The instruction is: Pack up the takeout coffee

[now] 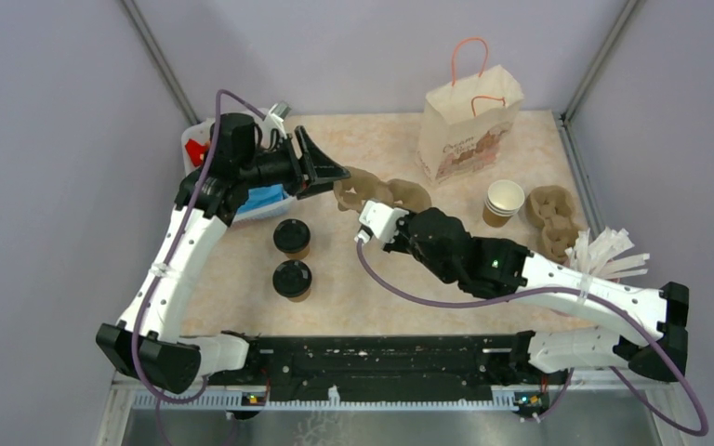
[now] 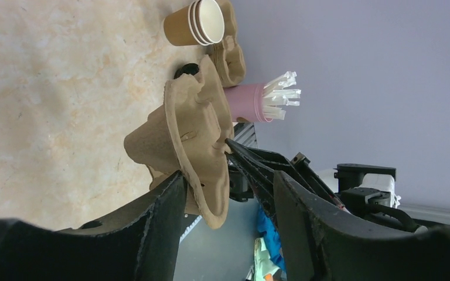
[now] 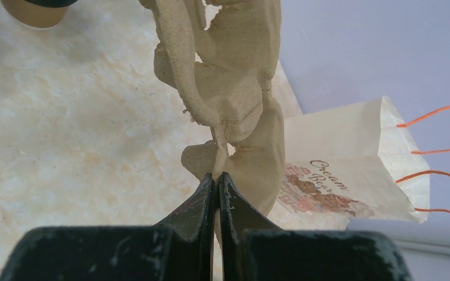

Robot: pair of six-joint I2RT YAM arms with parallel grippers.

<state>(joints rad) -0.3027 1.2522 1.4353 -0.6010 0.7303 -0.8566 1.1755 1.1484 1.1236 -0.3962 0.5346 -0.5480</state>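
Two brown takeout coffee cups with black lids stand on the table left of centre; one shows at the top left of the right wrist view. A brown pulp cup tray is held up on edge between the arms. My right gripper is shut on the tray's thin edge. My left gripper is open, its fingers wide apart around the tray's other end; the tray lies against one finger.
A white paper bag with orange handles stands at the back. A stack of open cups, spare pulp trays and a pink cup of white sticks are on the right. A white bin sits under the left arm.
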